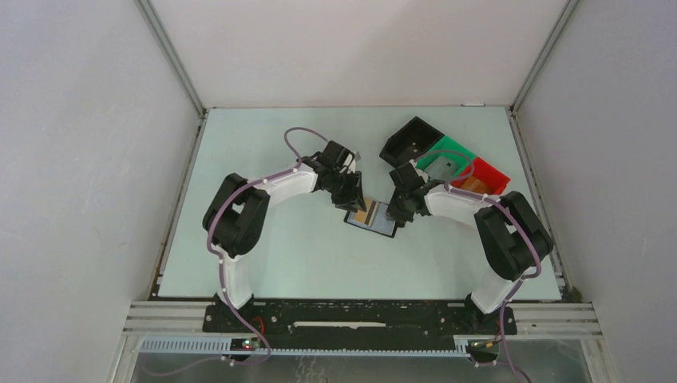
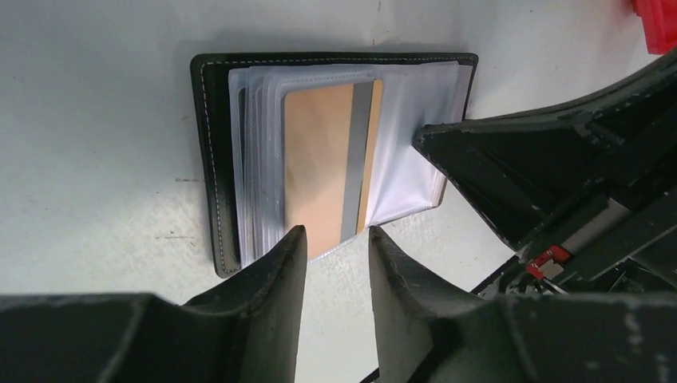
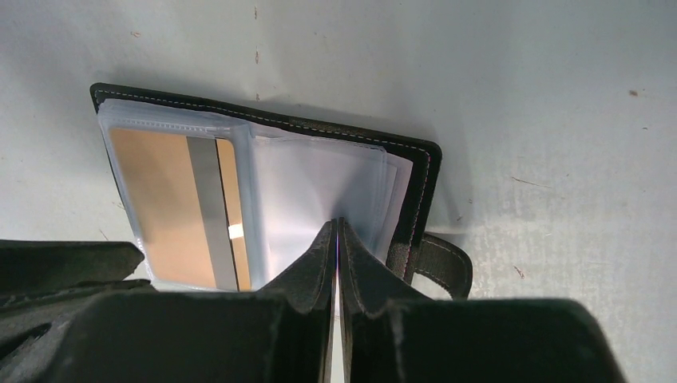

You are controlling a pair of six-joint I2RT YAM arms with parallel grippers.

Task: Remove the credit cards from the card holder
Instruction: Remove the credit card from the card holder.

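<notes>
The black card holder lies open on the table between both grippers. In the left wrist view its black edge frames a stack of pale clear sleeves. I cannot tell pale credit cards from the sleeves. One sleeve holds an orange-tan piece with a grey stripe, also in the right wrist view. My left gripper is open and empty at that sleeve's near edge. My right gripper is shut, its tips pressed on the pale sleeves of the other half, beside the closure tab.
A black open bin, a green tray and a red tray stand at the back right, just behind the right arm. The two grippers are close together over the holder.
</notes>
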